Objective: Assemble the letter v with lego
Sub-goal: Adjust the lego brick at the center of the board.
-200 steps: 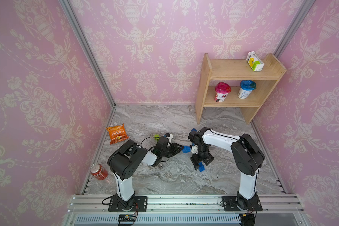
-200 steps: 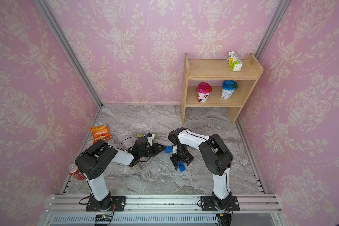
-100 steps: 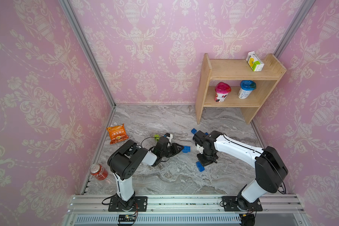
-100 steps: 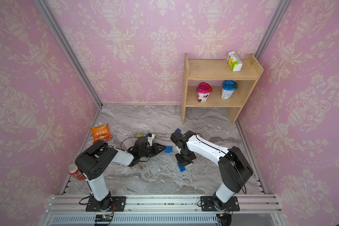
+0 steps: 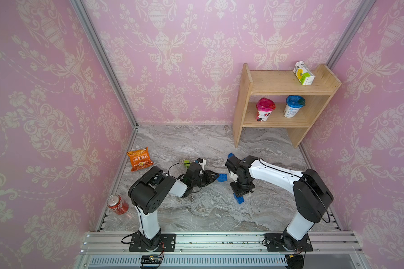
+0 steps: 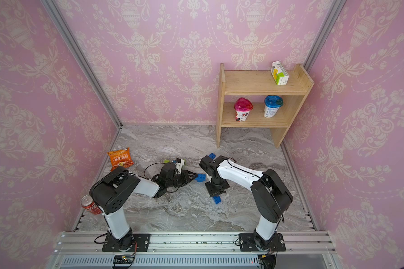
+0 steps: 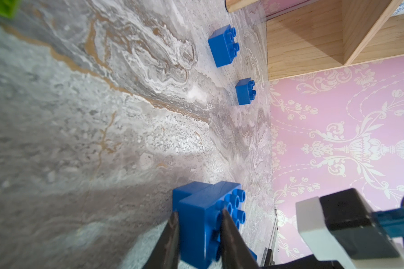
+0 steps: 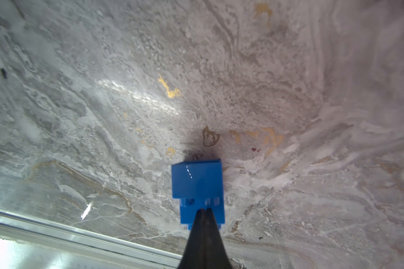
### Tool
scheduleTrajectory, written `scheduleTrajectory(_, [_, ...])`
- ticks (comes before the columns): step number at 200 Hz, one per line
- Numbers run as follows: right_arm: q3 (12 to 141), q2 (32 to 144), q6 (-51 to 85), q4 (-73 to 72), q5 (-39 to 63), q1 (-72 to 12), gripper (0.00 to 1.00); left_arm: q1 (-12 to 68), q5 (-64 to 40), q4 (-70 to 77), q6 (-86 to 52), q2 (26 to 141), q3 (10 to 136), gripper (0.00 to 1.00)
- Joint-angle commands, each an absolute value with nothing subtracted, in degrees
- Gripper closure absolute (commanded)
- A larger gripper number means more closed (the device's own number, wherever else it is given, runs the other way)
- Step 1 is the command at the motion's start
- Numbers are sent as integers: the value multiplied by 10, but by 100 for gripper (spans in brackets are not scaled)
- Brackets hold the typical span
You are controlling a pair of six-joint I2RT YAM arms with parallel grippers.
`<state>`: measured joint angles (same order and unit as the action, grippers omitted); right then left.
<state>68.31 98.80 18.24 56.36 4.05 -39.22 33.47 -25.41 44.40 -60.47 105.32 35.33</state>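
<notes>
My left gripper [image 7: 200,214] is shut on a blue lego piece [image 7: 205,223] of joined bricks, held low over the marble floor; both top views show it [image 5: 221,177] [image 6: 200,177]. My right gripper [image 8: 203,210] is shut, fingers pressed together with nothing between them. Its tip is over a loose blue brick [image 8: 197,184] lying on the floor [image 5: 239,199]; I cannot tell whether it touches. Two more blue bricks [image 7: 223,45] [image 7: 245,91] lie toward the shelf. A lime green brick [image 5: 186,162] sits behind my left wrist.
An orange snack bag [image 5: 139,159] and a red can [image 5: 117,204] lie by the left wall. A wooden shelf [image 5: 282,86] with two cups and a carton stands at the back right. Pink walls close in three sides, and a metal rail [image 5: 208,240] runs along the front.
My right gripper went from open to shut, and that arm's elbow swung out to the right. The blue brick under it stayed on the floor. The left arm held still.
</notes>
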Motion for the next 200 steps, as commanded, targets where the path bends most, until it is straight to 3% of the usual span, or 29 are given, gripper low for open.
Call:
scheduleTrajectory(1, [703,1000,183,566,40,-396,100,333,-251,398,-586,1058,356,71])
scheduleTrajectory(125, [704,974,180,596,39,-400,100,333,-252,404,-589,1062,352,72])
scheduleTrajectory(200, [630,921,199,612,40,-407,100,333,-253,405,-589,1064,354,72])
